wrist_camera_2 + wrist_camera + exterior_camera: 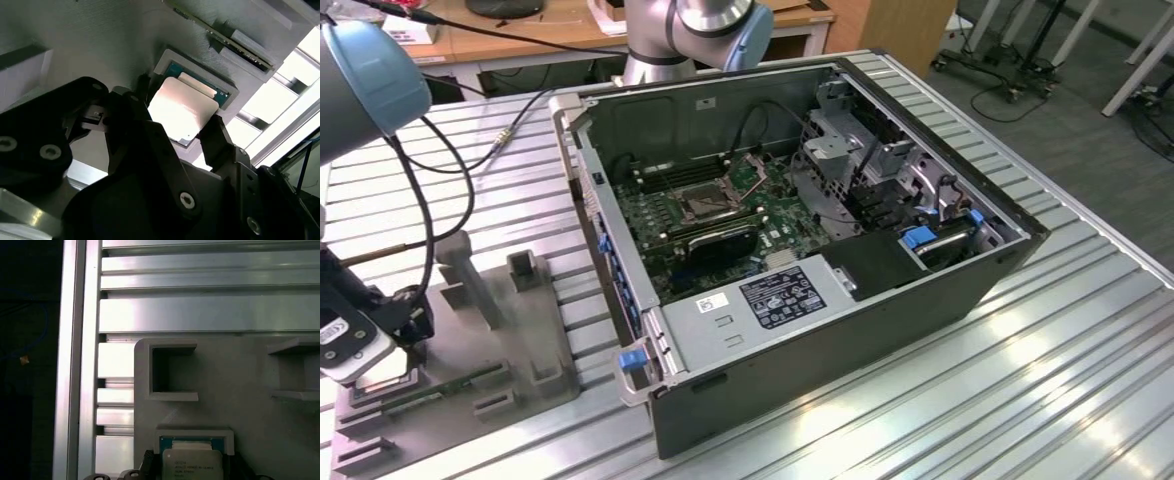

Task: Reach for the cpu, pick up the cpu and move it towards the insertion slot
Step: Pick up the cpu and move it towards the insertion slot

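Cpu (192, 466) lying in the grey tray's (240, 405) square recess, small print showing on its lid in the first wrist view, tool (179, 108) straddling it in the second wrist view, grip impossible to tell, insertion slot (703, 203) sitting well apart in the exterior view.

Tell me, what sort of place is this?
Probably a robotics lab bench: a robot arm works beside an open computer case on a slotted metal table, with desks and wheeled stands behind.

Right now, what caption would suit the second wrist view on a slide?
End effector poised over the cpu at the grey tray's recess.
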Robot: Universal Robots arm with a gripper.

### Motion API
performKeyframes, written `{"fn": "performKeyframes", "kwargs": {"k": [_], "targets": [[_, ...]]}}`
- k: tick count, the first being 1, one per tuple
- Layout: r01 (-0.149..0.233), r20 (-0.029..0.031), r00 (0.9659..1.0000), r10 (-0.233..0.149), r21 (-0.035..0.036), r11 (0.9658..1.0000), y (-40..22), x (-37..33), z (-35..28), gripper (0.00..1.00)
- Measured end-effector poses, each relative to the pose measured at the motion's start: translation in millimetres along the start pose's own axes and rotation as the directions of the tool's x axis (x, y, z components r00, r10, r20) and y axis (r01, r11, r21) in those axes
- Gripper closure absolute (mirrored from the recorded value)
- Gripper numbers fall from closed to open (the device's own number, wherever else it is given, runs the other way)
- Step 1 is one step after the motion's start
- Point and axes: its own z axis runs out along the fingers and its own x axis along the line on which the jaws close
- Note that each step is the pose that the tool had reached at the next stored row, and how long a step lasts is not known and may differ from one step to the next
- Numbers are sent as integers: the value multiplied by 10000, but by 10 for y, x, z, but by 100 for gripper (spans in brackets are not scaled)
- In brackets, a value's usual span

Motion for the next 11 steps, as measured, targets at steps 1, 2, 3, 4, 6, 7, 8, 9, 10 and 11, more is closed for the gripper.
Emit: {"fn": "performKeyframes", "kwargs": {"k": [1,2,3,4,6,7,8,9,10,11], "targets": [[-21,3,10000,21,0,10000,-4,2,1,33],[-36,1,10000,36,1,10000,-6,4,0,33],[-41,3,10000,41,1,10000,-6,4,0,35],[-43,4,10000,43,-1,10000,-6,3,0,35],[-44,4,10000,44,-4,10000,-6,-1,0,41],[-43,3,10000,43,-4,10000,-6,-5,0,41],[-44,3,10000,44,-4,10000,-6,-8,0,41],[-44,3,10000,44,-5,10000,-5,-11,1,41],[-46,1,10000,46,-3,10000,-6,-11,0,41],[-46,1,10000,46,-3,10000,-6,-12,0,43]]}}
